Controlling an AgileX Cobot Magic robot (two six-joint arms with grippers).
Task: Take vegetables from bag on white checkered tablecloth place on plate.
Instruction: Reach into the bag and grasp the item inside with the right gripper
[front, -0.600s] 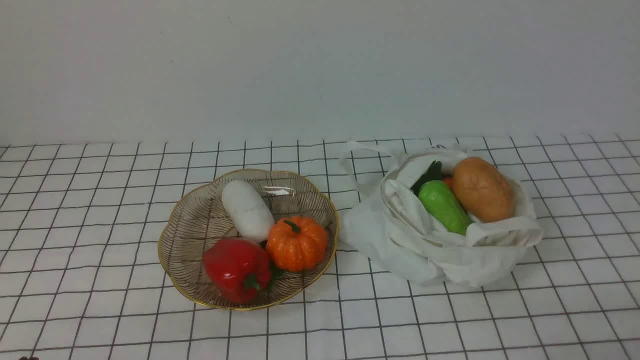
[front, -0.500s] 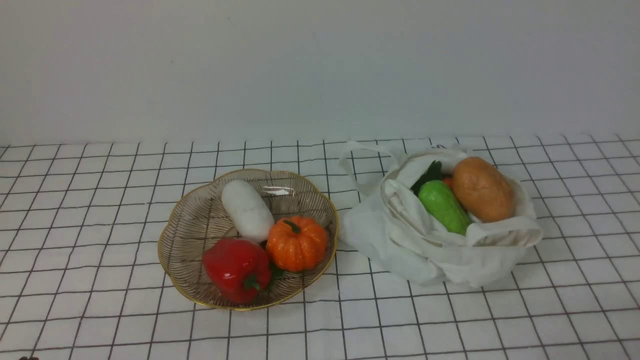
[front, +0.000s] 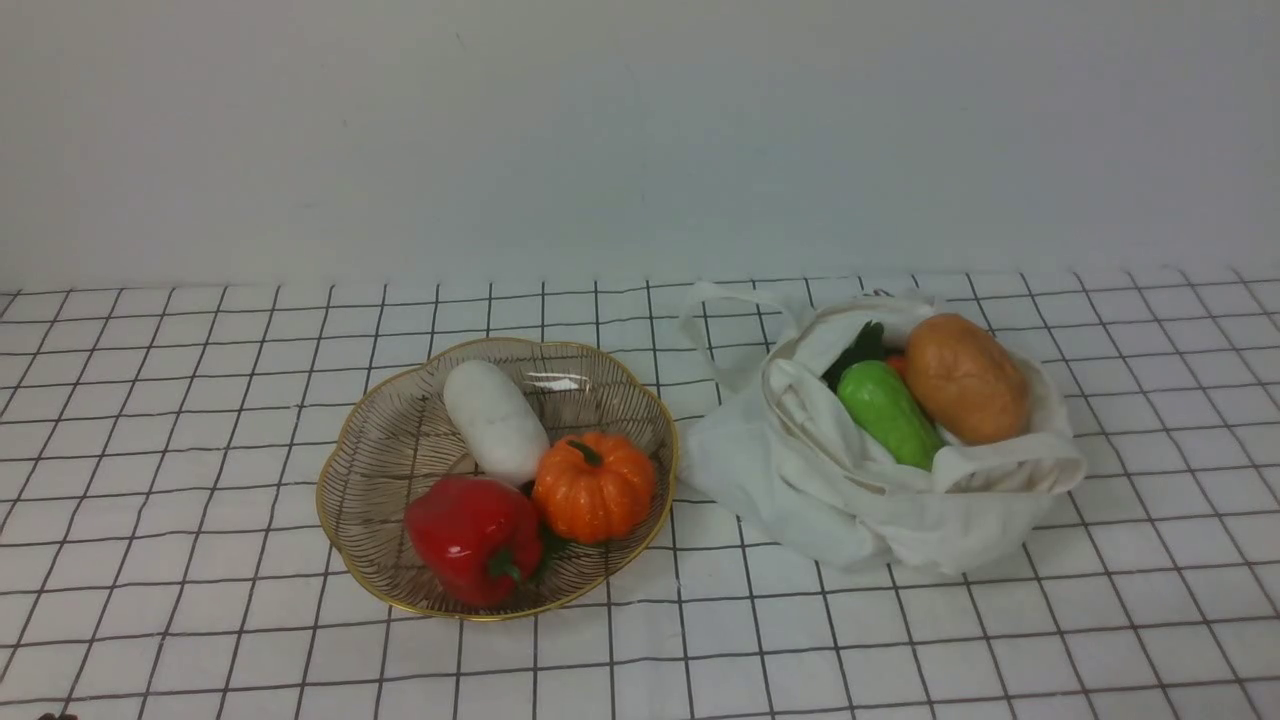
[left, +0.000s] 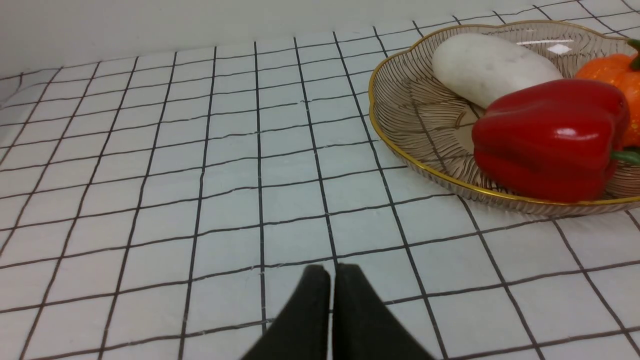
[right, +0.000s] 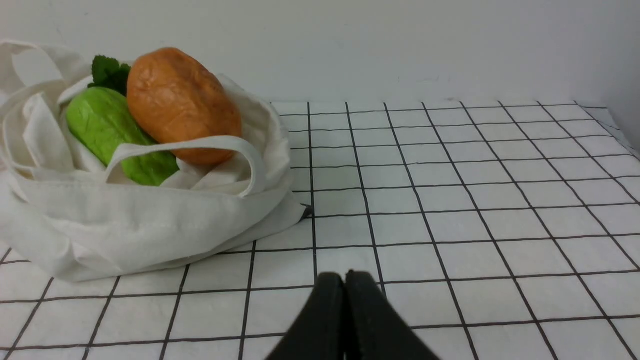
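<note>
The off-white bag (front: 860, 500) lies on the white checkered tablecloth (front: 200, 420) at the right. In it lie a tan-brown potato (front: 965, 378), a green cucumber (front: 888, 414) and a sliver of orange carrot (front: 896, 364). The gold-rimmed plate (front: 380, 450) stands to its left. The bag (right: 140, 225), potato (right: 182, 105) and cucumber (right: 107, 125) show in the right wrist view. My right gripper (right: 345, 276) is shut and empty, low over the cloth near the bag. My left gripper (left: 332, 269) is shut and empty, near the plate (left: 415, 125). Neither gripper shows in the front view.
The plate holds a white radish (front: 495, 420), an orange pumpkin (front: 593, 487) and a red pepper (front: 472, 537). A bag handle (front: 715, 330) loops toward the plate. A plain white wall (front: 640, 130) stands behind the table.
</note>
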